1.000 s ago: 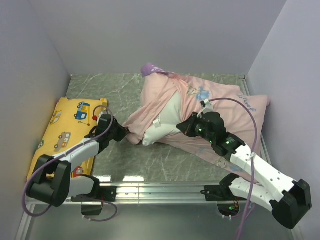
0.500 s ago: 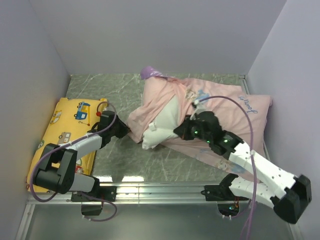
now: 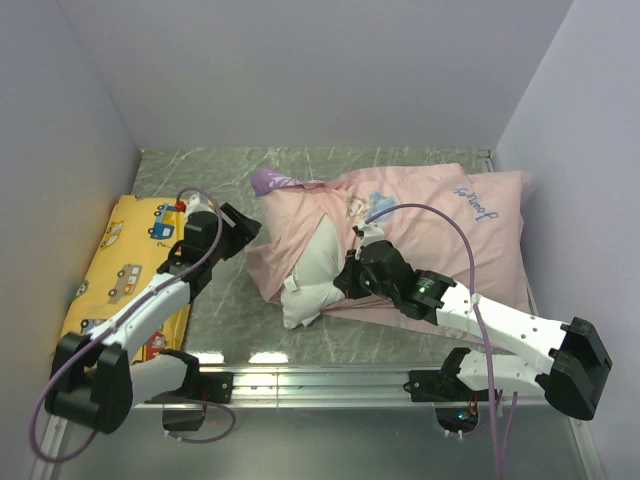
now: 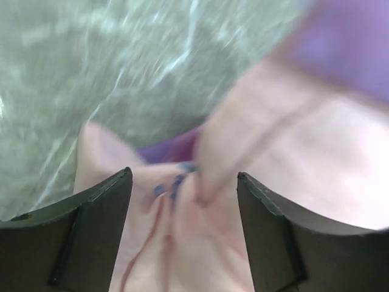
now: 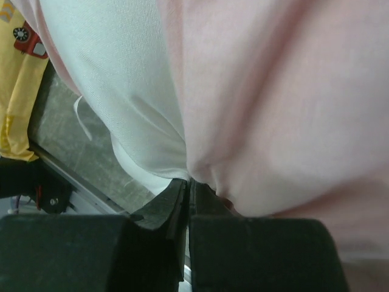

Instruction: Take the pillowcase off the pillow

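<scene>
On my left, a yellow cushion (image 3: 120, 250) printed with cartoon vehicles lies flat on the green marbled surface (image 3: 190, 170), beside the wall (image 3: 60, 150).

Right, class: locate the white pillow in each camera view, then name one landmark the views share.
Top external: pillow at centre, poking out of the pillowcase.
Left wrist: not in it.
Right wrist: pillow at upper left.
Shared landmark: the pink pillowcase, in all three views.

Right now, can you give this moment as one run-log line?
left claw: open, at edge of thin pink fabric pillowcase | right claw: shut where pillowcase meets plain white stuffed pillow | pillow: partly uncovered
</scene>
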`<state>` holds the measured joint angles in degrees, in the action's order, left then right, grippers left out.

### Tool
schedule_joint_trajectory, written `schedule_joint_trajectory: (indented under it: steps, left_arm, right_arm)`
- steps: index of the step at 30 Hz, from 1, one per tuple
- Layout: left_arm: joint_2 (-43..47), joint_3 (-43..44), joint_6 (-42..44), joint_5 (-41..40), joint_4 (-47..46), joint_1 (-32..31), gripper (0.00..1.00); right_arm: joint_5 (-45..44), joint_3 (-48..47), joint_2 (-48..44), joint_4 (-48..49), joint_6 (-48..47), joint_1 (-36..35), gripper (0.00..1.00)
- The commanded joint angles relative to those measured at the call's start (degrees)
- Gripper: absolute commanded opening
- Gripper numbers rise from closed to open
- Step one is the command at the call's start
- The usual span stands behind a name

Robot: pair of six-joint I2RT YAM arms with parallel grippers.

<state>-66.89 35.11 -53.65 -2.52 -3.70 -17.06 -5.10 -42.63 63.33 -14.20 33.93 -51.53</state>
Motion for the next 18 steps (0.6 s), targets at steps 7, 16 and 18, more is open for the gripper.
schedule_joint_trajectory:
  steps: [7, 16, 18]
  left_arm:
    - [13.6, 8.9, 11.1, -2.0, 8.4, -3.8, 0.84]
    - [3.9, 18.8, 18.3, -13.4, 16.4, -24.4, 0.88]
    - [1.3, 19.6, 18.0, -14.1, 17.2, -25.6, 0.87]
  right_arm:
    - [-5.1, -1.2, 1.1, -4.9, -1.4, 0.6, 0.00]
    - [-6.2, -4.7, 2.0, -7.3, -2.5, 0.6, 0.00]
    - [-6.8, -4.7, 1.7, -7.7, -2.6, 0.6, 0.00]
